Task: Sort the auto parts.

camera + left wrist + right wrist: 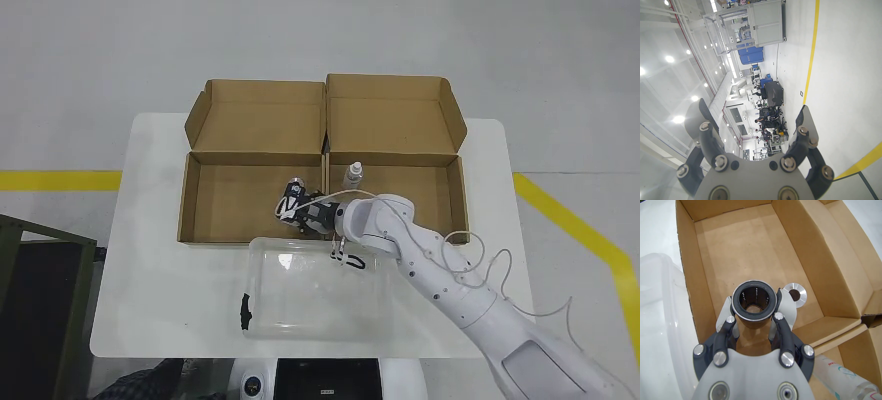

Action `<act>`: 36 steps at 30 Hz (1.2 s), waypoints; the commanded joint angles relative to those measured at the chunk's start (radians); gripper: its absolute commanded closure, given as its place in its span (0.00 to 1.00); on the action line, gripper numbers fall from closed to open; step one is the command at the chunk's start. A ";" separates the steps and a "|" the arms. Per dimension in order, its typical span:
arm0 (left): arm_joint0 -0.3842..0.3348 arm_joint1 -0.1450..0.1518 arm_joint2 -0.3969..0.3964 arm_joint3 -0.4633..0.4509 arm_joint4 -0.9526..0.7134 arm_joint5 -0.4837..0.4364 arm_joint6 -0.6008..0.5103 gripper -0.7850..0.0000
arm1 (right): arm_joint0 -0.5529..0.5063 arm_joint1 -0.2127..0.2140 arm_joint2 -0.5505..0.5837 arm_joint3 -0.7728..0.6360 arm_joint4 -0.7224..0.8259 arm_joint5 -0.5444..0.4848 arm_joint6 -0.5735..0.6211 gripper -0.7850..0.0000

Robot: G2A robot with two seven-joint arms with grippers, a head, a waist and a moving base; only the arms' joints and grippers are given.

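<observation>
My right gripper [754, 303] is shut on a black cylindrical bearing [754, 300] with a hollow bore, held above the floor of the left cardboard box [745, 247]. From above, the gripper [297, 205] sits over that box's [225, 200] right end. A shiny metal washer [797, 294] lies on the box floor close beside the bearing. A small white bottle [353, 176] stands in the right cardboard box [420, 190]. My left gripper [753, 113] is open, with nothing between its fingers, and points out into the room.
A clear plastic bin [300, 290] stands in front of the boxes; a small black part [244, 310] rests at its left and a dark curved piece [352, 262] near its right. Both box lids stand open at the back. The small bottle stands in the right box.
</observation>
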 commanded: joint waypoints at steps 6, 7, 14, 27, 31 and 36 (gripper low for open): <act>0.000 0.000 0.000 0.000 0.000 0.000 0.000 0.00 | 0.000 -0.004 0.007 -0.002 -0.013 -0.007 0.021 0.56; 0.000 0.000 0.000 0.000 0.000 0.000 0.000 0.00 | -0.001 -0.004 0.008 -0.002 -0.016 -0.008 0.023 0.55; 0.000 0.000 0.000 0.000 0.000 0.000 0.000 0.00 | -0.007 -0.005 0.020 -0.010 -0.027 -0.012 0.031 0.51; 0.000 0.000 0.000 0.000 0.000 0.000 0.000 0.00 | -0.071 0.016 0.098 -0.190 -0.040 -0.049 0.026 0.28; 0.000 0.000 0.000 0.000 0.000 0.000 0.000 0.00 | -0.116 0.030 0.140 -0.279 -0.036 -0.066 0.017 0.27; 0.000 0.000 0.000 0.000 0.000 0.000 0.000 0.00 | -0.196 0.053 0.213 -0.390 -0.032 -0.099 -0.006 0.26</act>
